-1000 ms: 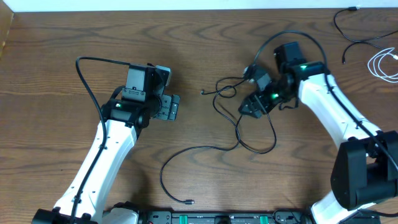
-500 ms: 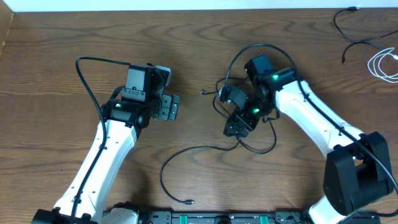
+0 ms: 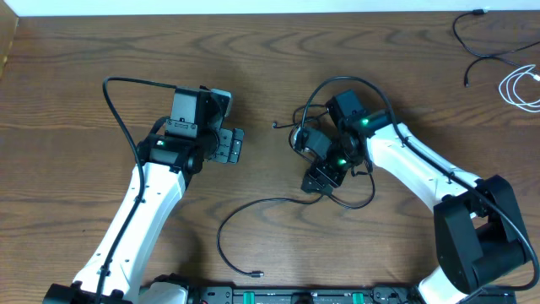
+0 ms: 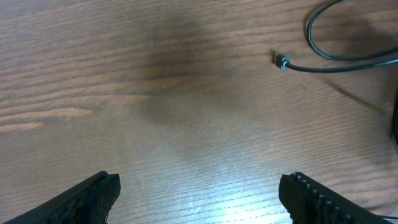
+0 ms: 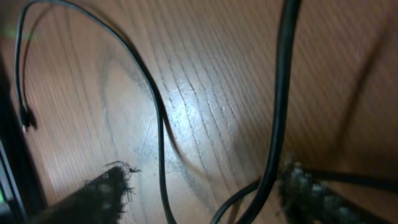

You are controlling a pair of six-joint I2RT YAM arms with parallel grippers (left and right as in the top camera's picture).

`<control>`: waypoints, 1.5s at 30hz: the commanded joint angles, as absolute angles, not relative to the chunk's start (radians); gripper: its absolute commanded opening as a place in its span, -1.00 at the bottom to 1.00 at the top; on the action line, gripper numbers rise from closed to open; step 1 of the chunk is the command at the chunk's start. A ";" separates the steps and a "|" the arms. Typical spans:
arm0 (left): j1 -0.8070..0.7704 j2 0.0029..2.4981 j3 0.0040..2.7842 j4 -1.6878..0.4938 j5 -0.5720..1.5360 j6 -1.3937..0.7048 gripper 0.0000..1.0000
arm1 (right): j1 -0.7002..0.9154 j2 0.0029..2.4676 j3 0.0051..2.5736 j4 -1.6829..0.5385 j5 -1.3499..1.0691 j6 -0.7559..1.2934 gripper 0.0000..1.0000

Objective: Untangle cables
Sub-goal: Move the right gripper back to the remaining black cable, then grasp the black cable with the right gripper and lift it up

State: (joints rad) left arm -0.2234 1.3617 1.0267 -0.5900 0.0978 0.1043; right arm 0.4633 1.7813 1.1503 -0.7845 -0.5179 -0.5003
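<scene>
A tangle of thin black cables (image 3: 346, 199) lies at the table's centre right. One strand runs down-left to a plug (image 3: 256, 274), and another plug end (image 3: 276, 125) points left. My right gripper (image 3: 319, 177) sits low over the tangle, open. In the right wrist view two black cable strands (image 5: 160, 149) (image 5: 278, 118) pass between its frayed fingertips (image 5: 102, 194), with neither pinched. My left gripper (image 3: 229, 145) hangs open above bare wood left of the tangle. The left wrist view shows its fingers (image 4: 93, 198) wide apart and a cable plug (image 4: 281, 61) ahead.
Another black cable (image 3: 469, 38) and a coiled white cable (image 3: 520, 88) lie at the far right back corner. The arm's own thicker black cable (image 3: 118, 101) loops beside the left arm. The table's back edge runs along the top.
My right arm has swung left and down from the tangle's upper right until its gripper is over the cable loops. The left arm has not moved.
</scene>
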 commanded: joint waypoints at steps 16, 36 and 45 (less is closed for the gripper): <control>-0.219 1.365 1.036 -0.591 0.085 0.099 0.74 | 0.419 1.693 1.324 -0.821 -0.037 -0.161 -0.98; -0.219 1.365 1.036 -0.591 0.085 0.099 0.74 | 0.419 1.492 1.380 -0.429 0.213 -0.204 -0.98; -0.219 1.365 1.036 -0.591 0.085 0.099 0.74 | 0.419 1.644 1.379 -0.376 0.244 -0.133 -0.98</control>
